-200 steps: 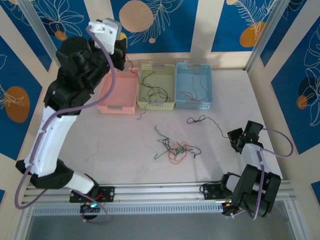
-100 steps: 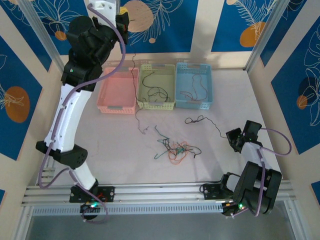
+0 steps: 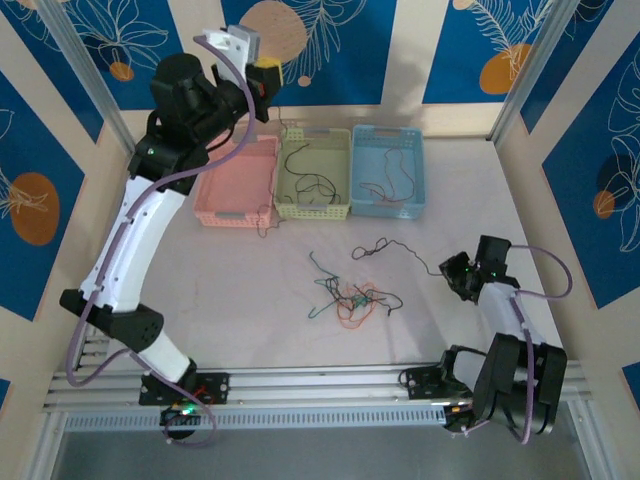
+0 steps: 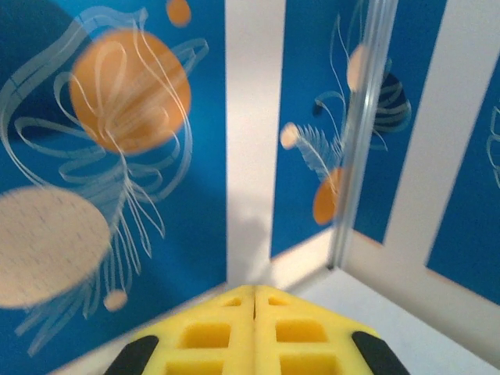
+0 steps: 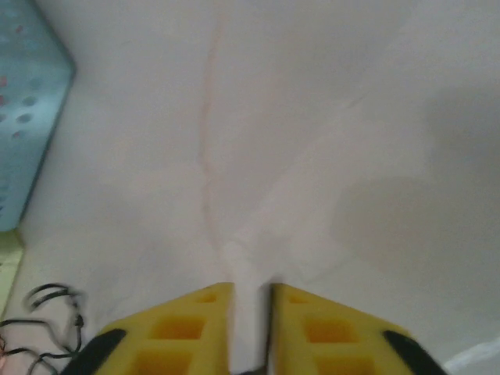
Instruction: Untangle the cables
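My left jaws are pressed together: in the left wrist view the yellow pads of my left gripper meet along a single seam. From above, that left gripper is raised high over the back of the table, in front of the blue patterned wall. A thin dark strand hangs from it, and its lower end curls just beside the front right corner of the pink basket.

My right jaws stand a little apart. The right wrist view shows a narrow slit between the pads of my right gripper, and I cannot tell whether anything lies in it. From above, the right gripper sits low over the table on the right. A long black wire runs from near it toward the table's middle and ends in a small knot.

The main tangle of cables, in orange, red, green and black, lies on the table between my arms, in front of the baskets. More loose wires lie in the pale green basket and in the blue basket.
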Robot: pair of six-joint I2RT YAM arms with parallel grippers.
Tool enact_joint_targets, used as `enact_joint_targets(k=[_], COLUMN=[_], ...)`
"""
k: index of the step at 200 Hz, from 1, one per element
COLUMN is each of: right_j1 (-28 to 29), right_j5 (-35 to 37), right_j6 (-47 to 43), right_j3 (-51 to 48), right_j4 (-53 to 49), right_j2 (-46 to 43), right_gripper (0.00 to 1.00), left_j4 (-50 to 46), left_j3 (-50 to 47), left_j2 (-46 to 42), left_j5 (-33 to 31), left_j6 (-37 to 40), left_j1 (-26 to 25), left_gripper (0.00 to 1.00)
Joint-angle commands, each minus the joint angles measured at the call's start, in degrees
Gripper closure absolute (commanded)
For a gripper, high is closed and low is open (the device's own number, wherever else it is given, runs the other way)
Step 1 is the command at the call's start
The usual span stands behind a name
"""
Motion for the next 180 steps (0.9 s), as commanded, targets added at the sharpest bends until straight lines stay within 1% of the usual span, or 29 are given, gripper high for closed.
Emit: enact_joint_targets(k=[1, 21, 38, 47, 58, 70, 82, 104, 108, 122, 139, 158, 180], right_j1=[3.95, 9.77, 14.94, 18.02, 22.42, 28.85, 36.2, 49.62, 51.36, 55.47, 57.52, 57.7, 57.7], right_j5=[-0.89, 0.66, -1.21, -4.15, -8.04, -10.2, -10.51, -7.34, -6.93, -7.46, -8.55, -9.22, -11.73], right_j6=[-3.55, -5.18, -6.73, -7.7, -9.03, -11.51, -17.31, -31.05, -33.44, -39.46, -44.29, -46.31, -47.1], right_j3=[4.56, 7.78, 9.04, 8.46, 6.91, 5.08, 4.25, 7.03, 7.83, 10.75, 16.17, 21.5, 26.57], right_j4=[-7.26, -10.95, -8.91, -4.33, 3.67, 13.49, 20.88, 26.53, 27.25, 29.71, 30.59, 33.05, 37.22], right_j2=[-3.99, -9.0, -14.4, -16.94, -19.72, -21.11, -20.67, -15.68, -14.32, -9.01, -1.17, 7.54, 15.67], right_gripper=[0.54, 0.37, 0.33, 0.31, 0.29, 0.28, 0.27, 0.22, 0.22, 0.14, 0.13, 0.13, 0.14], left_j4=[-2.21, -0.98, -1.63, -1.91, -2.74, -3.56, -3.75, -3.68, -3.76, -4.19, -4.52, -4.8, -5.74], left_j3=[-3.95, -10.55, -13.88, -15.15, -16.0, -16.45, -17.16, -18.47, -18.52, -18.69, -18.85, -19.11, -19.14], left_j2=[-5.55, -10.01, -12.82, -13.98, -14.86, -15.61, -16.4, -17.84, -18.1, -18.6, -19.21, -19.84, -20.76], left_j5=[5.15, 5.36, 5.02, 5.09, 5.68, 6.42, 7.39, 8.56, 8.8, 9.43, 9.97, 10.37, 10.2], left_j6=[-3.53, -4.81, -5.26, -5.61, -6.21, -7.17, -8.15, -9.47, -9.71, -10.08, -10.75, -11.05, -10.83], left_j1=[0.35, 0.3, 0.3, 0.31, 0.3, 0.26, 0.25, 0.22, 0.22, 0.22, 0.23, 0.22, 0.28], left_gripper=[1.0, 1.0, 1.0, 1.0, 1.0, 1.0, 1.0, 1.0, 1.0, 1.0, 1.0, 1.0, 1.0])
